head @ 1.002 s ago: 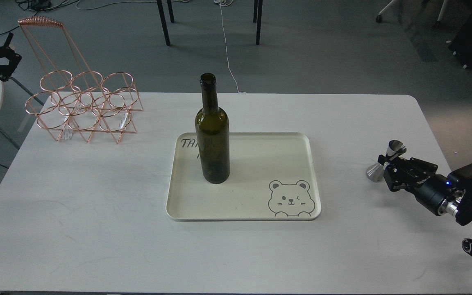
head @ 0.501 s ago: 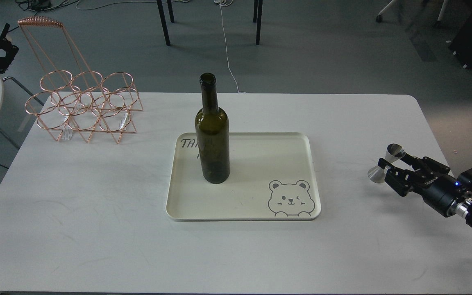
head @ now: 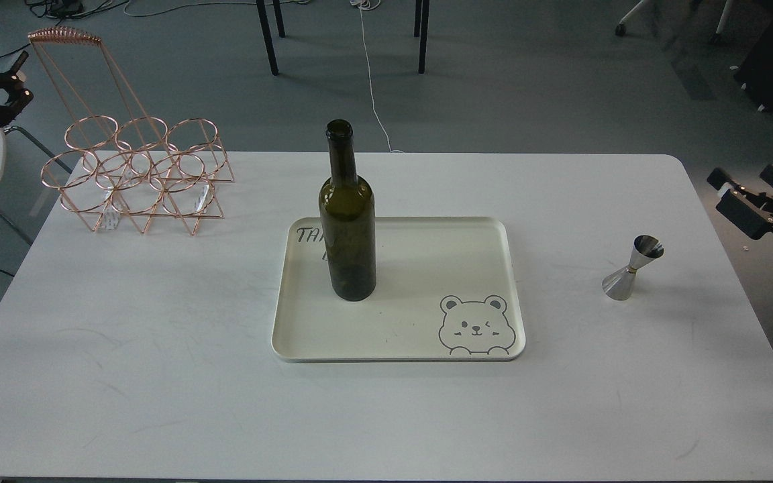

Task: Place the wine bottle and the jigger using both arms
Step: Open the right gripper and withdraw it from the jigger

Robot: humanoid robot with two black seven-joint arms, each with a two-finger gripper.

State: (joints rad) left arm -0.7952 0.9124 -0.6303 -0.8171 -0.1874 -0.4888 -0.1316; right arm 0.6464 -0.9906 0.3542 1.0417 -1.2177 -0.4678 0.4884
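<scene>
The wine bottle (head: 348, 221), dark olive green with no label, stands upright on the left part of a cream tray (head: 427, 335). The jigger (head: 631, 267), small shiny steel, stands upright on the white table to the right of the tray. My right gripper (head: 745, 181) is open and empty at the far right edge, off the table, above and right of the jigger. My left gripper (head: 7, 87) is at the far left edge, off the table, beside the copper rack, open and empty.
A copper wire bottle rack (head: 135, 171) with several rings stands at the table's back left corner. The tray has a bear drawing (head: 474, 325) at its front right. The white table (head: 158, 376) spreads around the tray. Chair legs and cables lie on the floor behind.
My right gripper has let go of the jigger and drawn back up and to the right, off the table. The jigger now stands alone. The left gripper shifted slightly at the left edge.
</scene>
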